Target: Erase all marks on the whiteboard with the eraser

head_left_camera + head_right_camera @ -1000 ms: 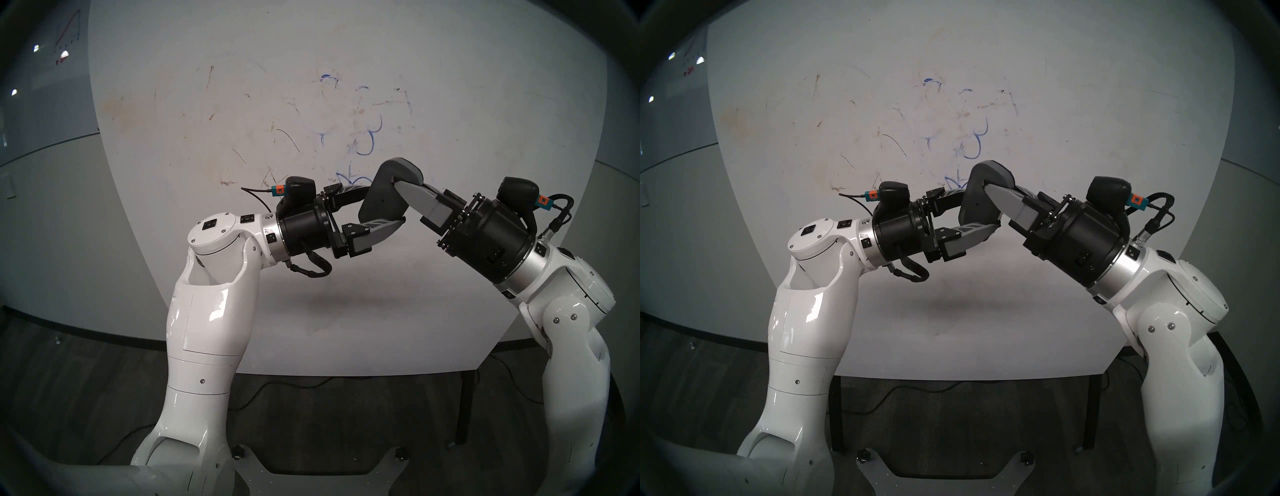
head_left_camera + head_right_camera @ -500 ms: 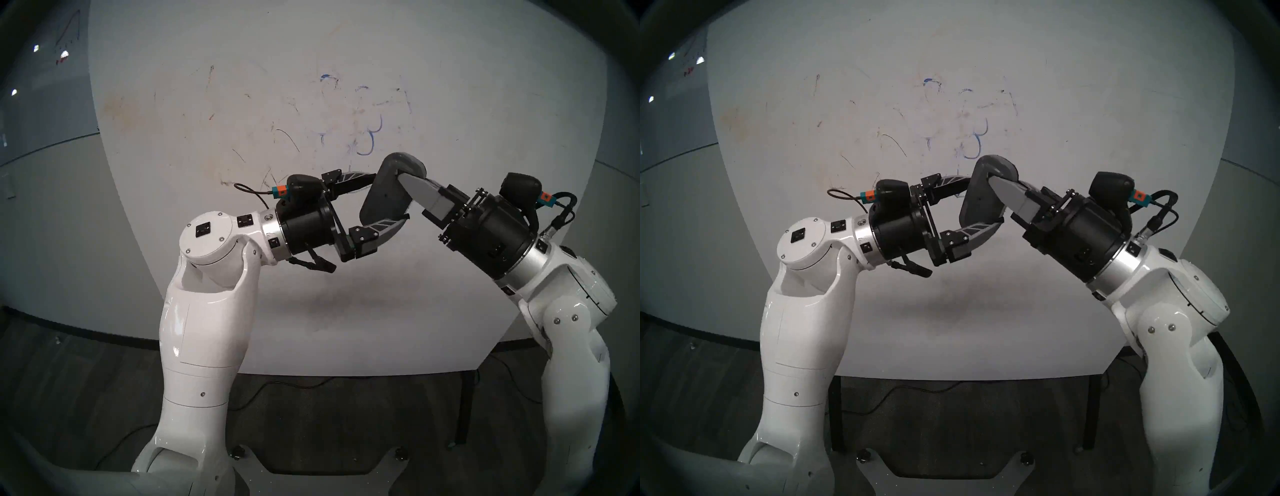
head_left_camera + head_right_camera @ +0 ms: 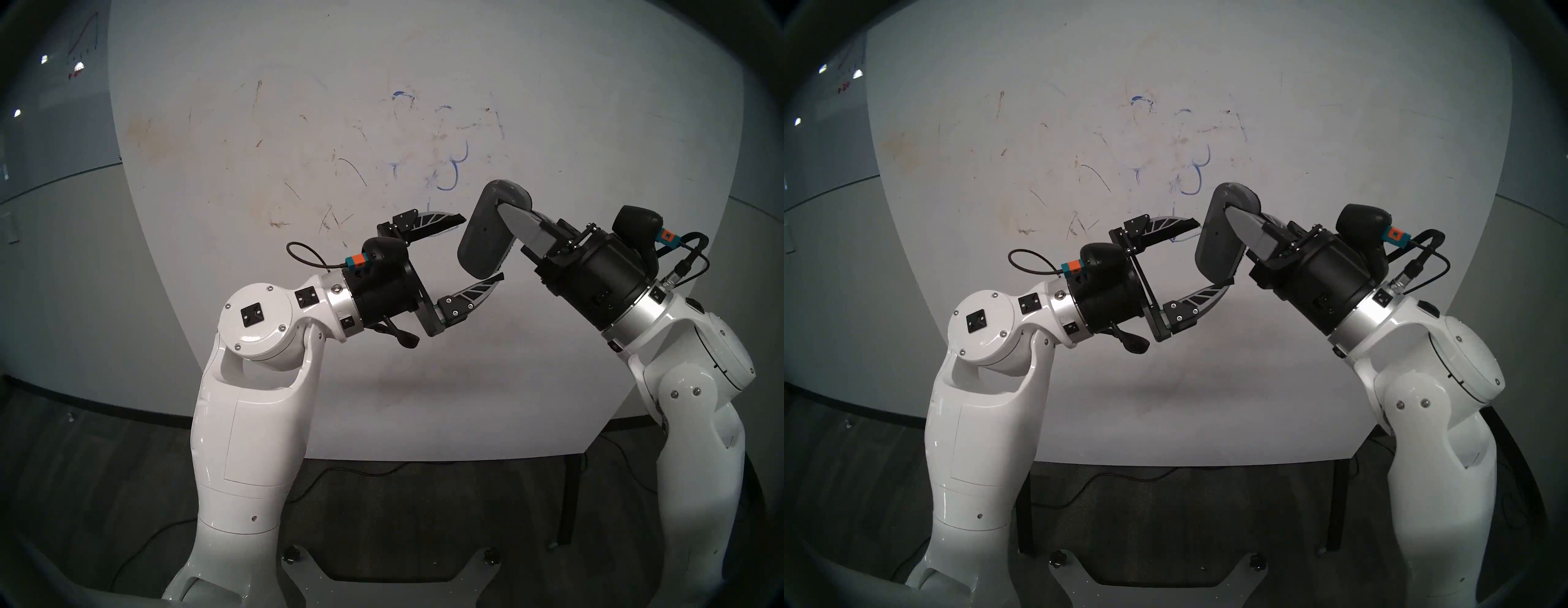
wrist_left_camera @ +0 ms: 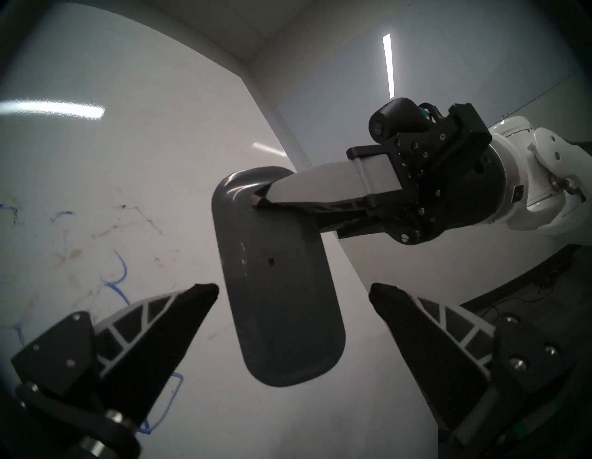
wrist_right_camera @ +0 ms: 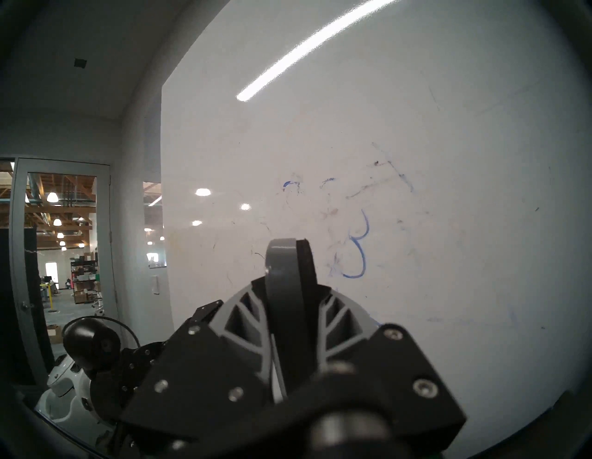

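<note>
The right gripper [image 3: 505,210] is clamped on the upper end of the eraser [image 3: 483,237], pinching it by its flat faces so most of the dark block hangs free below the grip, held in the air in front of the whiteboard [image 3: 594,127]. The left gripper [image 3: 483,250] is spread wide, one finger above and one below the eraser's lower half, touching nothing that I can see. My worry is that end-on hold — once the felt face is pushed against the whiteboard, the long free end could lever the eraser round in the fingers, or twist it out altogether. The open left fingers sit so near that a small swing of either arm could knock the block askew. The marks [image 3: 456,170] — blue curls just above the eraser, fainter scraps higher up, and more blue lines lower down in the left wrist view — are spread out, so a tilted eraser would likely skip some and leave streaks.
</note>
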`<control>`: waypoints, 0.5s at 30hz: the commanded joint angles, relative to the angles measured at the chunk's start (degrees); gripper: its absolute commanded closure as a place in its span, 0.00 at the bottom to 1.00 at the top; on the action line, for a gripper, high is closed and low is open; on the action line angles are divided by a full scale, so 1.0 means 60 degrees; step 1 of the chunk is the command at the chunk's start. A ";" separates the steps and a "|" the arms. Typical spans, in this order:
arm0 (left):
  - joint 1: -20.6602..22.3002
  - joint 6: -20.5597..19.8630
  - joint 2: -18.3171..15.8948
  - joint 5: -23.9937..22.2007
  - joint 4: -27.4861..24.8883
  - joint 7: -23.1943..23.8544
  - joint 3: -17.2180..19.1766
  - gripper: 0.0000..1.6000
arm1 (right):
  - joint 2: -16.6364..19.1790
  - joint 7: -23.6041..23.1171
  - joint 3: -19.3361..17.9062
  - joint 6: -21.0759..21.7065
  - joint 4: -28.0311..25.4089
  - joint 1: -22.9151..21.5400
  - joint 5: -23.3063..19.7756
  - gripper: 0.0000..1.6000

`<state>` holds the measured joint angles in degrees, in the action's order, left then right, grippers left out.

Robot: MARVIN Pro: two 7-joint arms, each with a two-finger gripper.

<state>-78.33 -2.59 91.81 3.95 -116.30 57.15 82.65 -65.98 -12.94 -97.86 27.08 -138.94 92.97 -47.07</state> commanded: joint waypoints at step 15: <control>-0.0301 -0.0792 0.0270 -0.0597 -0.0370 -0.1805 -0.0586 0.00 | 0.0037 0.0214 0.0535 -0.1345 -0.0176 -0.0034 0.1885 1.00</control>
<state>-80.55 -5.47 92.63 2.35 -117.04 48.38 80.28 -66.06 -11.40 -95.24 22.36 -138.94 93.02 -38.45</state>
